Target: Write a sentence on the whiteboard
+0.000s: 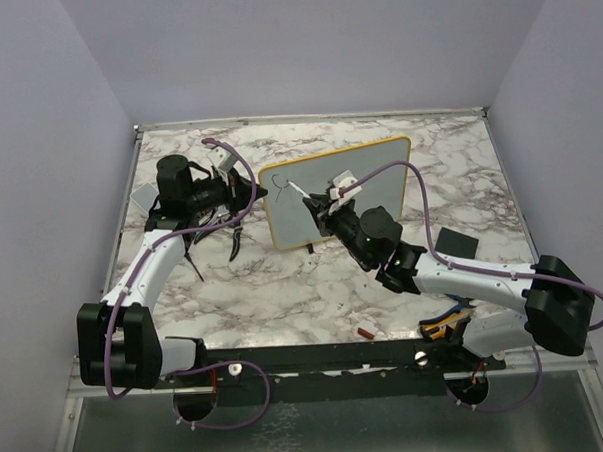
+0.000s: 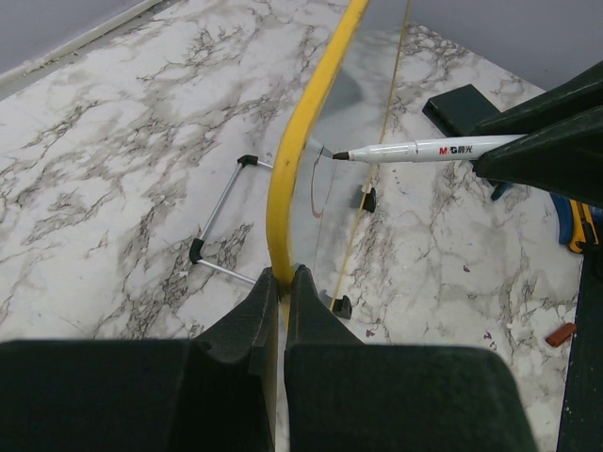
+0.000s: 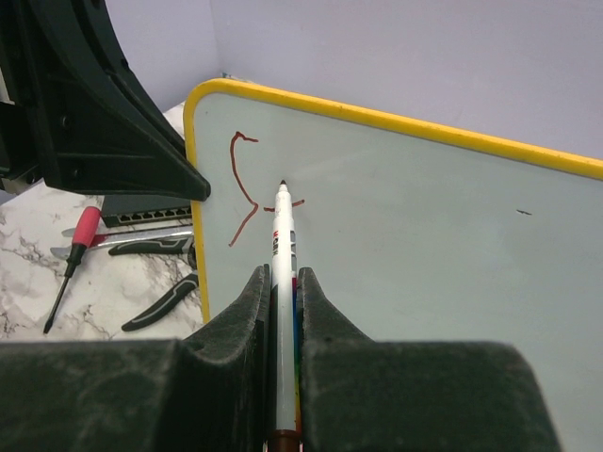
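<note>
The whiteboard, pale with a thin yellow frame, stands tilted at the table's middle. My left gripper is shut on its left yellow edge, with one finger on each side. My right gripper is shut on a white marker whose tip touches the board near its upper left. The sentence is only a thin reddish-brown "S" stroke and a short cross stroke beside the tip. The marker and the stroke also show in the left wrist view.
Pliers and a red-handled screwdriver lie left of the board, below my left arm. A small dark square slab lies to the right. A small red piece lies near the front edge. The board's wire leg sticks out behind it.
</note>
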